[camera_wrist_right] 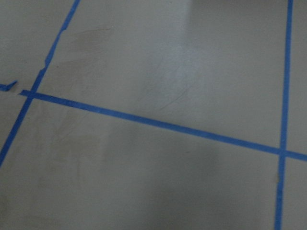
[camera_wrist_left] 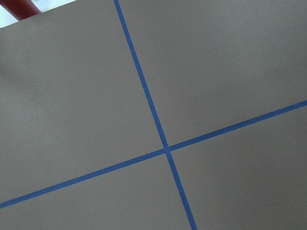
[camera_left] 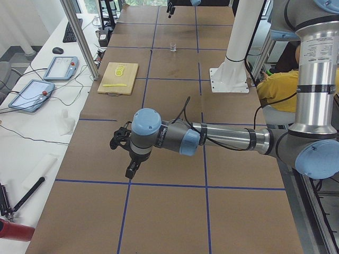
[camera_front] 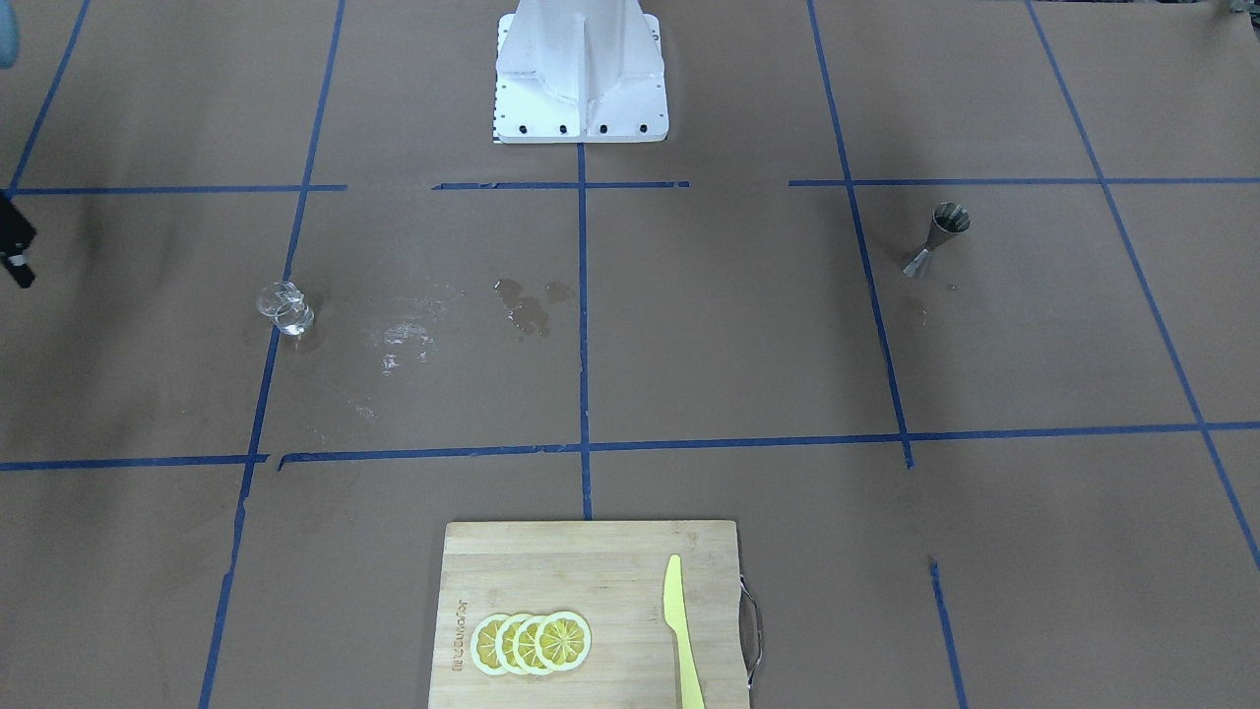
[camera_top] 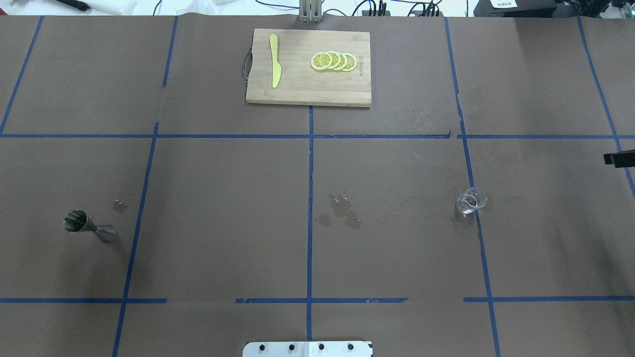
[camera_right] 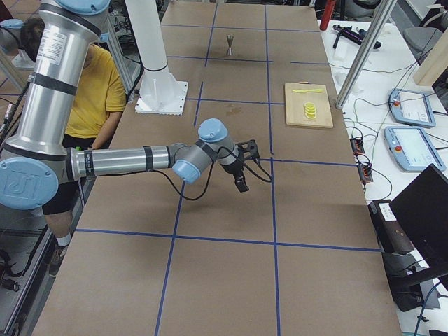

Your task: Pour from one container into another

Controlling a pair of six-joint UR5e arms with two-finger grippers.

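A small clear glass (camera_top: 470,201) (camera_front: 285,307) stands upright on the robot's right side of the table. A metal jigger (camera_top: 82,225) (camera_front: 940,236) stands upright on the left side. My left gripper (camera_left: 126,154) hangs above bare paper far out past the jigger, and I cannot tell whether it is open or shut. My right gripper (camera_right: 243,166) is beyond the glass. The right gripper shows plainly in the right view, but I cannot tell its state. Both wrist views show mostly brown paper and blue tape.
A wooden cutting board (camera_top: 297,94) at the far centre carries lemon slices (camera_top: 333,61) and a yellow knife (camera_top: 274,67). Wet patches (camera_top: 341,210) mark the paper mid-table. A person in a yellow shirt (camera_right: 98,91) sits behind the robot base (camera_front: 581,69).
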